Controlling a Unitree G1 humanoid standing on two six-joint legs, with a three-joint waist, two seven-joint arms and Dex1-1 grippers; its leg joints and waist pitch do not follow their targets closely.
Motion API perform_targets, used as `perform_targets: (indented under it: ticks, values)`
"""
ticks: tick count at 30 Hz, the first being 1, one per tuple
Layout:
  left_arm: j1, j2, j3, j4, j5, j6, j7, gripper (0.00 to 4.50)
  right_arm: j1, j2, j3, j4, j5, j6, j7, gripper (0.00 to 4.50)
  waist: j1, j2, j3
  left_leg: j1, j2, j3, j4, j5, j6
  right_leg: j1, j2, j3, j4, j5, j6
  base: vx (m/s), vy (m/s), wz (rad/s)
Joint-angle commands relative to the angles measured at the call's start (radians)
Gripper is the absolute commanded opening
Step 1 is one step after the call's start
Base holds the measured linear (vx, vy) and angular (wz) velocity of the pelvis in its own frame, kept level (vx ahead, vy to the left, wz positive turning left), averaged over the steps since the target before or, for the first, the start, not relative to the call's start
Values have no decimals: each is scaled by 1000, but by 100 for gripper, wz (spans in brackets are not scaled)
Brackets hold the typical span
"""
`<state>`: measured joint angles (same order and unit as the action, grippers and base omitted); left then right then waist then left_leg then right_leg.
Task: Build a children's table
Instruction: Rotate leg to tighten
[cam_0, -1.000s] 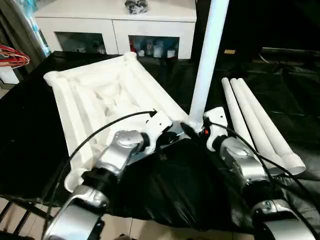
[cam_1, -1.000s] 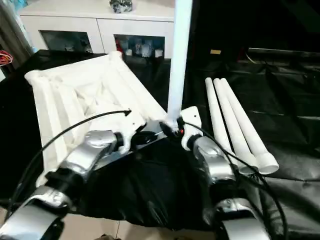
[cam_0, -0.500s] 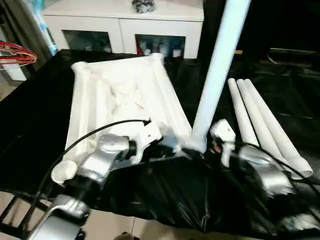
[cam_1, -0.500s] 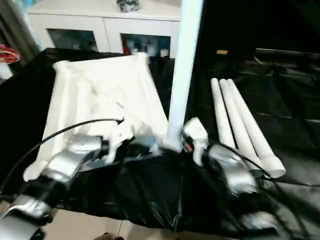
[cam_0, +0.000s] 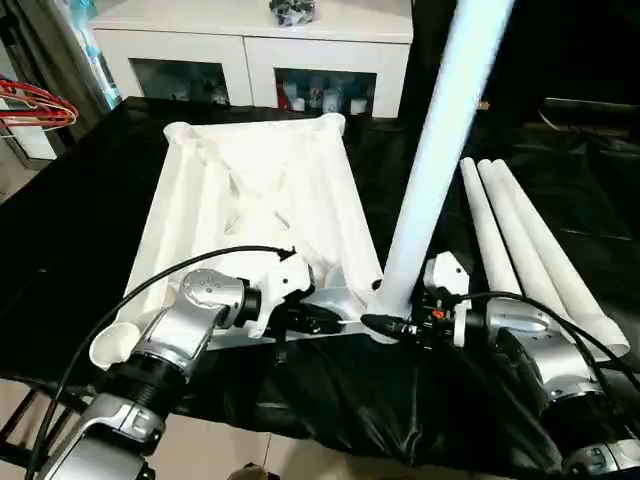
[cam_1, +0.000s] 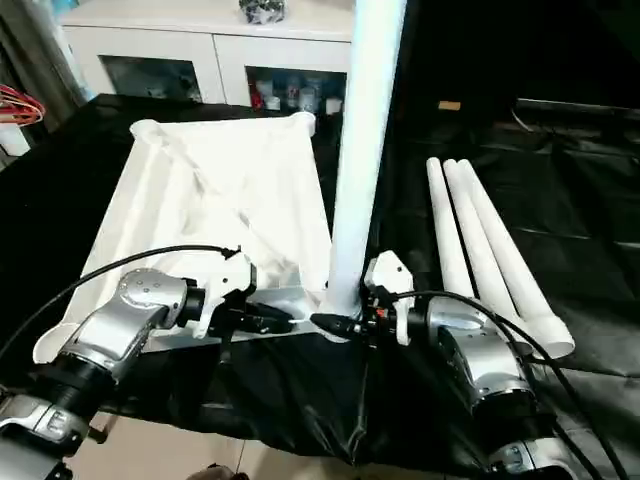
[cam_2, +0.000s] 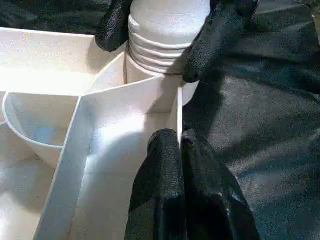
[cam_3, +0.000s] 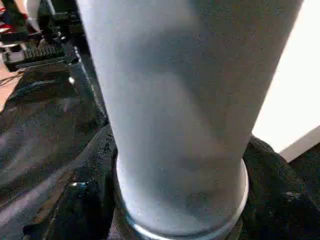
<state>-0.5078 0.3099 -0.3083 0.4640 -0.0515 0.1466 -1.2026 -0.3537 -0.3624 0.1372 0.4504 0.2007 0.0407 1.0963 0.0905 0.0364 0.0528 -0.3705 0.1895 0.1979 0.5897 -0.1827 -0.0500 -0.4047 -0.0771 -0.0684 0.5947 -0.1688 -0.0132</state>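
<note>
R gripper (cam_0: 385, 325) clamped on leg (cam_0: 432, 160) base, long axis upright, threads at corner socket (cam_2: 150, 75) right below. L gripper (cam_2: 181, 142) pinches tabletop (cam_0: 255, 200) rim beside it, steadying.

Upright leg (cam_0: 430, 180) between both hands; open cloth (cam_0: 600, 200) rightward

White table top (cam_0: 262, 190), black cloth (cam_0: 80, 230)

1. Table top (cam_0: 260, 190): one, white, underside up.
2. Upright leg (cam_0: 435, 160): one, at the top's near corner.
3. Loose legs (cam_0: 530, 250): three, side by side.
4. Cabinet (cam_0: 250, 40): one.
</note>
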Motion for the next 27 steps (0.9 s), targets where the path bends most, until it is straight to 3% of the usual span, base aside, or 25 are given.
perform_targets:
  ticks: [1, 4, 6, 9, 12, 14, 16, 17, 20, 27]
  values:
    - [-26, -51, 20, -12, -9, -4, 79, 0, -23, 42, -13, 64, -29, -7, -121, 276, -5, -16, -64, 12, 45, -22, -69, -217, 53, 44, -72, 45, -76, -305, -206, 0, 0, 0]
    - [-53, -88, 36, 31, 21, 1, 185, 0, -70, 85, -41, 152, -75, -11, -298, 273, -17, -19, -60, 9, 39, -25, -71, -231, 34, 47, -72, 42, -82, -369, -184, 0, 0, 0]
    - [-74, -112, 47, 58, 37, 23, 254, 0, -96, 109, -53, 203, -97, -14, -391, 273, -25, -19, -60, 16, 36, -23, -69, -241, 25, 41, -72, 43, -87, -396, -179, 0, 0, 0]
    - [-103, -149, 65, 86, 56, 67, 361, 0, -122, 144, -63, 254, -109, -8, -477, 273, -28, -20, -63, 12, 36, -23, -67, -230, 36, 45, -72, 44, -88, -383, -174, 0, 0, 0]
    - [-147, -224, 100, 131, 69, 104, 530, 0, -166, 205, -83, 342, -119, -32, -606, 273, -31, -20, -65, 13, 37, -21, -65, -207, 42, 44, -69, 43, -82, -334, -194, 0, 0, 0]
    - [-154, -242, 99, 140, 73, 91, 548, 0, -180, 222, -96, 368, -116, -47, -637, 273, -27, -20, -67, 10, 36, -22, -64, -198, 48, 48, -72, 43, -81, -316, -197, 0, 0, 0]
    - [-152, -251, 89, 143, 72, 71, 529, 0, -186, 237, -119, 378, -91, -48, -642, 342, -26, -18, -68, 7, 35, -20, -62, -187, 63, 48, -72, 43, -79, -287, -199, 0, 0, 0]
    - [-152, -251, 89, 143, 72, 71, 529, 0, -186, 237, -119, 378, -91, -48, -642, 342, -26, -20, -69, 7, 36, -21, -62, -182, 69, 50, -72, 43, -77, -275, -201, 0, 0, 0]
    - [-145, -253, 64, 135, 68, 38, 489, 0, -186, 243, -131, 374, -73, -46, -627, 377, -26, -9, -70, 7, 37, -21, -61, -169, 82, 50, -70, 42, -72, -229, -219, 0, 0, 0]
    - [-144, -251, 30, 142, 94, -10, 475, 0, -152, 188, -138, 289, -106, -100, -643, 407, -25, -15, -67, 11, 38, -20, -63, -206, 68, 49, -71, 42, -81, -286, -205, 0, 0, 0]
